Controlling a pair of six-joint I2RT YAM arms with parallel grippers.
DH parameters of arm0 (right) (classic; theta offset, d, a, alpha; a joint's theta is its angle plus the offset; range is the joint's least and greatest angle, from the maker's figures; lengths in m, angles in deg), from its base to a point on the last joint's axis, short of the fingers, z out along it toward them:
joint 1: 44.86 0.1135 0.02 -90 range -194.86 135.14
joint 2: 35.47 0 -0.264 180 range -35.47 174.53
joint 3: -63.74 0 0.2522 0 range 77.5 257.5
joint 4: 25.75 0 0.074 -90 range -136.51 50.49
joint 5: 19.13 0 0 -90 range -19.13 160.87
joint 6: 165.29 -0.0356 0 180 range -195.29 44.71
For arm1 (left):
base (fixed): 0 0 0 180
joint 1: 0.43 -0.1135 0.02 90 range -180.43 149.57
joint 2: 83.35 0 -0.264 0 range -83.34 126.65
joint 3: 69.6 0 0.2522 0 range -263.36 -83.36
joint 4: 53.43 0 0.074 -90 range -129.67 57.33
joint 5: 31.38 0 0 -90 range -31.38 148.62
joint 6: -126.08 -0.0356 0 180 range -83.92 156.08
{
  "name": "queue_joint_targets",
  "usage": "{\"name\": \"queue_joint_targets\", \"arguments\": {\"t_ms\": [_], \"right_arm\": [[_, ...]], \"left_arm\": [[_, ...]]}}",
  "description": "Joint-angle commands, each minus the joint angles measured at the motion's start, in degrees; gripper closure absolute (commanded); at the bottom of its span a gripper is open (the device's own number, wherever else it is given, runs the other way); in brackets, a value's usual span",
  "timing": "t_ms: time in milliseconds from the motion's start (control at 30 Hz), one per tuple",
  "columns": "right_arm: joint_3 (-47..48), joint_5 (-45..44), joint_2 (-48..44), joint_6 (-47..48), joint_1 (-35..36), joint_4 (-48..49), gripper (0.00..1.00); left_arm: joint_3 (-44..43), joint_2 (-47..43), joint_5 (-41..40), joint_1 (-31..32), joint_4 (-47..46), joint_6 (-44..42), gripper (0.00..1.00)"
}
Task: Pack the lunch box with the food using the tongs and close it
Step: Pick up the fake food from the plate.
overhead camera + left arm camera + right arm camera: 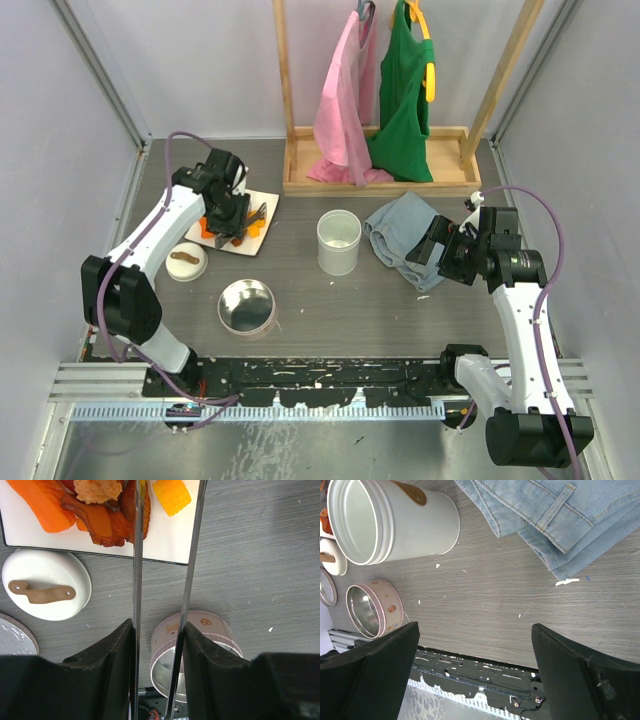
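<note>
My left gripper is shut on the tongs, one slim metal arm against each finger. It hangs over the white plate. On the plate lies the food: an orange piece, a red-brown piece, a fried lump and a yellow corn piece. One tong arm crosses the red-brown piece; the tong tips run out of the wrist view. The white lunch box stands open at mid-table. My right gripper is open, holding nothing.
A white lid with a brown strap and a round metal tin sit near the plate. Folded jeans lie by the right gripper. A wooden rack with pink and green garments stands at the back.
</note>
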Motion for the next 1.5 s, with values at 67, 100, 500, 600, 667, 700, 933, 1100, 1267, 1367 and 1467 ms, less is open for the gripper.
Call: {"name": "queue_joint_targets", "arguments": {"t_ms": [67, 100, 500, 600, 667, 700, 933, 1100, 1267, 1367, 1467], "right_arm": [[2.2, -0.2, -1.3, 1.0, 0.4, 1.2, 0.01], [2.2, -0.2, -1.3, 1.0, 0.4, 1.3, 0.01], [2.0, -0.3, -1.3, 1.0, 0.6, 1.6, 0.01], [1.9, -0.4, -1.3, 1.1, 0.6, 1.6, 0.01], [1.8, -0.5, -1.3, 1.0, 0.7, 1.6, 0.01], [1.8, -0.5, -1.3, 1.0, 0.7, 1.7, 0.01], [1.9, -0.6, -1.3, 1.1, 0.7, 1.7, 0.01], [1.9, -0.7, -1.3, 1.0, 0.7, 1.6, 0.01], [2.0, -0.7, -1.4, 1.1, 0.8, 1.6, 0.01], [1.9, -0.8, -1.4, 1.1, 0.8, 1.6, 0.01], [2.0, -0.8, -1.3, 1.1, 0.8, 1.6, 0.01]], "left_arm": [[-0.9, -1.0, -0.1, -0.6, -0.7, -0.9, 0.58], [-0.9, -1.2, -0.1, -0.6, -0.6, -0.9, 0.58], [-1.7, 0.4, 0.3, -0.7, 1.1, -1.3, 0.57], [-1.8, 0.8, 0.9, -0.7, 1.4, -1.3, 0.54], [-2.0, 1.0, 1.1, -0.8, 1.8, -1.5, 0.53], [-2.1, 1.2, 1.1, -0.7, 2.0, -1.6, 0.53], [-2.6, 0.7, 1.2, -0.7, 2.6, -1.7, 0.64], [-3.9, -0.4, 1.2, -0.7, 3.6, -1.7, 0.69], [-4.5, -2.5, 0.5, -0.7, 4.3, -1.8, 0.71], [-4.7, -3.7, -0.1, -0.7, 4.5, -2.1, 0.72], [-5.2, -4.6, -0.3, -0.8, 5.0, -2.2, 0.72]]}}
